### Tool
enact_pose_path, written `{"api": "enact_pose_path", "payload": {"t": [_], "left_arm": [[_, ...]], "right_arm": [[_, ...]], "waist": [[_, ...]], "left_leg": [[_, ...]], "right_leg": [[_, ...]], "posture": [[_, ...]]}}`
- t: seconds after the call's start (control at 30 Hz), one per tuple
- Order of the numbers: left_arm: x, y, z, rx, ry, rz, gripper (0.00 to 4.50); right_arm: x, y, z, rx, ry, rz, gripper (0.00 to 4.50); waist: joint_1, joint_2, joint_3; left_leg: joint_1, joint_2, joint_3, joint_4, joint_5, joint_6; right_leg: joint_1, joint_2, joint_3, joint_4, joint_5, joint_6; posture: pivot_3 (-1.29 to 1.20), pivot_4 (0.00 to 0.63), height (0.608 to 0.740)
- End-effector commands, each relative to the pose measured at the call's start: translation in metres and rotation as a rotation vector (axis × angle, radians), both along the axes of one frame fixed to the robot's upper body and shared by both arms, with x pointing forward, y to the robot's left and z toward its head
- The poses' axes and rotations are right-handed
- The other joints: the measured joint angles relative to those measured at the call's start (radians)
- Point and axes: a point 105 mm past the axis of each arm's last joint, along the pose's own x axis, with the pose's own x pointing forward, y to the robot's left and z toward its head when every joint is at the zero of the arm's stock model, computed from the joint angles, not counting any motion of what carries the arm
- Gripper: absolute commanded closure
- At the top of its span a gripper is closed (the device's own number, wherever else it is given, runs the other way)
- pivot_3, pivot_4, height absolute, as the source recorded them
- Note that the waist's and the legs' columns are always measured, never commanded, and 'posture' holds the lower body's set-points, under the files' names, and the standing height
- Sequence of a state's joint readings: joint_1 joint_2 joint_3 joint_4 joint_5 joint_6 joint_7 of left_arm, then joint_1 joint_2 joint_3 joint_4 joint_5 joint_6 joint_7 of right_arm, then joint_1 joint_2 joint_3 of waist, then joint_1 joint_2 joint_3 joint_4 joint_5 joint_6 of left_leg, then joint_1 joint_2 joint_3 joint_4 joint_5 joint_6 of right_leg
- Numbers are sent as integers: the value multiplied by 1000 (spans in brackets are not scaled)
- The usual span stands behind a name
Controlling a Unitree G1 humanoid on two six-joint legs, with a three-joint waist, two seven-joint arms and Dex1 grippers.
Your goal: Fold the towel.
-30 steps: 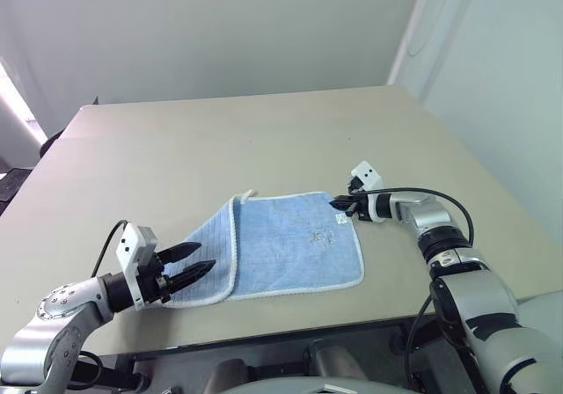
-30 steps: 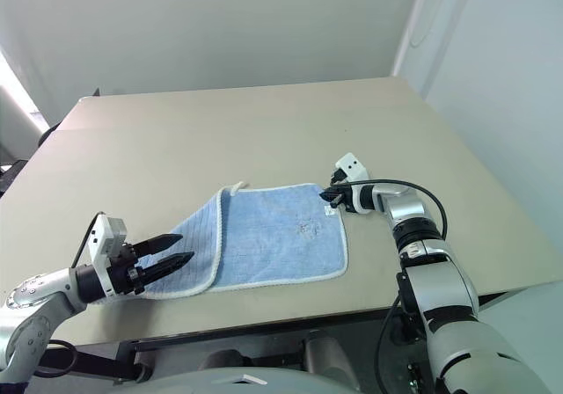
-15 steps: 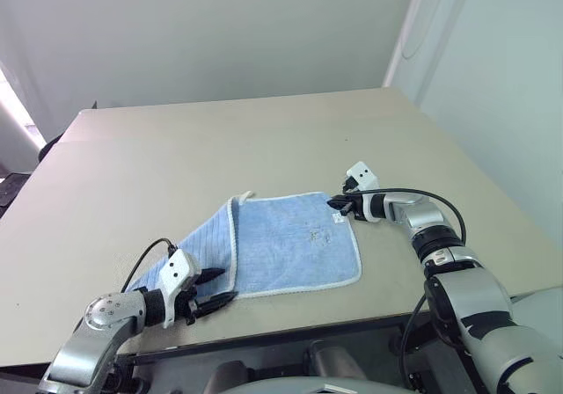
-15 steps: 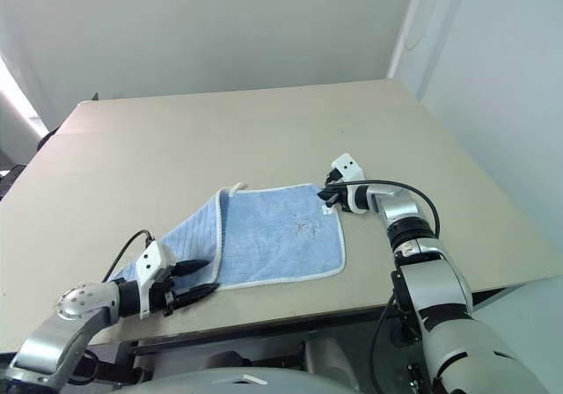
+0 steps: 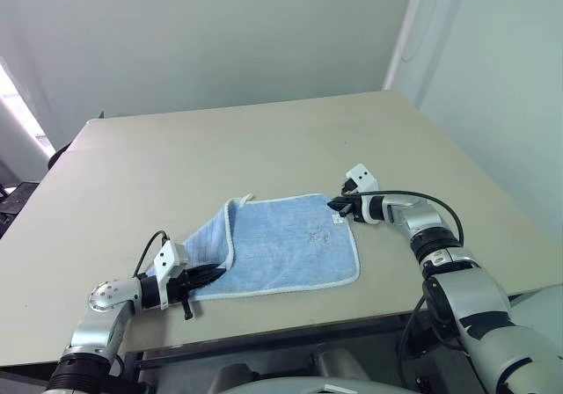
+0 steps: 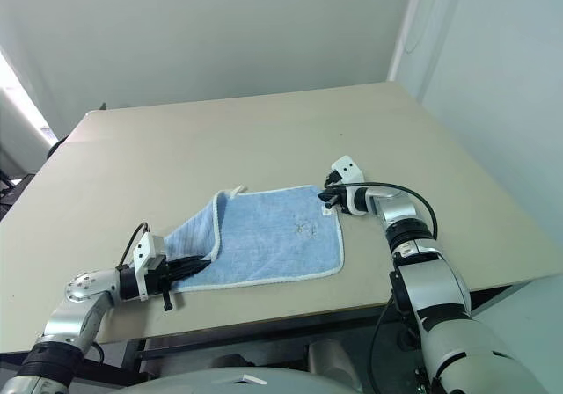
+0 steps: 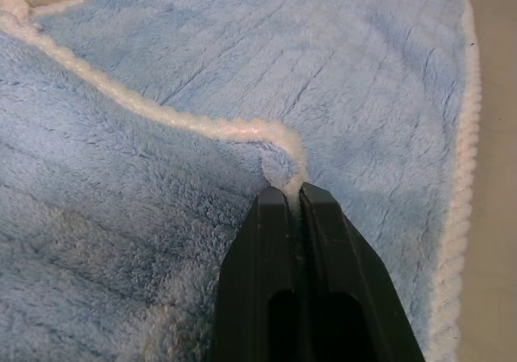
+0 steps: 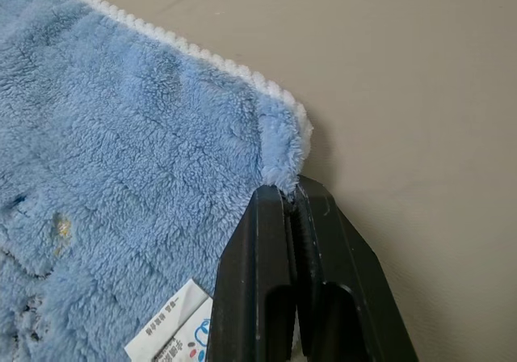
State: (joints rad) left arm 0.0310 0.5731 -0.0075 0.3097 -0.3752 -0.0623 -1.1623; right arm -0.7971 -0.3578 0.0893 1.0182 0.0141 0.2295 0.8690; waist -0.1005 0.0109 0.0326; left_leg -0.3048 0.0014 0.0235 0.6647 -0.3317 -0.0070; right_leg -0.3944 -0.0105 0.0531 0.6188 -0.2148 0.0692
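The light-blue towel (image 5: 290, 244) with white stitched edging lies on the tan table (image 5: 220, 148), its left part folded over onto the rest. A small white loop tab (image 5: 247, 197) sticks out at its far edge. My left gripper (image 5: 209, 276) is shut on the towel's folded near-left corner; in the left wrist view the fingertips (image 7: 297, 200) pinch the white-edged corner of the towel (image 7: 161, 216). At the far right corner my right gripper (image 5: 337, 205) is shut on the towel (image 8: 121, 152), next to a white label (image 8: 174, 330).
The table's near edge (image 5: 264, 328) runs just in front of the towel and my left arm. The table's right edge (image 5: 493, 209) lies beyond my right arm. Walls stand behind the table.
My left gripper sank to the table at the towel's near-left folded corner and went from open to shut on it. The right gripper stayed put. The camera view shifted slightly.
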Motion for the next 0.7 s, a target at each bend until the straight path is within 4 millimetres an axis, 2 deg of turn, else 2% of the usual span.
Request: {"api": "enact_pose_path", "payload": {"t": [0.03, 0.17, 0.3, 0.33, 0.43, 0.53, 0.7], "left_arm": [[4, 20, 9, -20, 44, 86, 4480], [19, 35, 53, -69, -8, 152, 4480], [1, 46, 90, -91, -51, 163, 4480], [-1, 48, 104, -98, -75, 177, 4480], [2, 55, 139, -106, -130, 236, 4480], [10, 62, 148, -80, -144, 292, 4480], [47, 84, 153, -69, -200, 477, 4480]], "right_arm": [[2, -3, 0, -12, -3, -18, 4500], [1, 1, 1, 2, -6, 3, 4500], [0, 4, 1, 9, -17, 23, 4500], [-1, 5, 2, 18, -18, 31, 4500], [1, 12, 10, 42, -68, 59, 4500], [4, 16, 17, 62, -116, 70, 4500], [20, 18, 47, 115, -282, 22, 4500]], "waist": [[-1, -1, 1], [-2, -10, 4], [-14, -17, 4], [-18, -17, 3], [-19, -23, 5], [-21, -22, 6], [-23, -20, 11]], "left_leg": [[0, 0, -1, 0, 0, 0], [-1, 2, -1, 0, 0, 0], [-7, 3, 1, 0, 0, 0], [-10, 3, 1, 0, 0, 0], [-16, 2, 1, 0, 0, 0], [-16, 2, 1, 0, 0, 0], [-16, 2, 0, 0, 0, 0]], "right_leg": [[0, 0, 0, 0, 0, 0], [-4, 1, 0, 1, 0, 0], [-10, -1, 1, -1, 0, 0], [-12, -2, 1, -3, 0, 0], [-17, -4, 1, -4, 1, 0], [-16, -4, 1, -4, 1, -1], [-17, -1, 0, -3, 1, 0]], "posture": [[0, 0, 740], [0, 0, 740], [0, 0, 740], [0, 0, 740], [0, 0, 740], [0, 0, 740], [0, 0, 740]]}}
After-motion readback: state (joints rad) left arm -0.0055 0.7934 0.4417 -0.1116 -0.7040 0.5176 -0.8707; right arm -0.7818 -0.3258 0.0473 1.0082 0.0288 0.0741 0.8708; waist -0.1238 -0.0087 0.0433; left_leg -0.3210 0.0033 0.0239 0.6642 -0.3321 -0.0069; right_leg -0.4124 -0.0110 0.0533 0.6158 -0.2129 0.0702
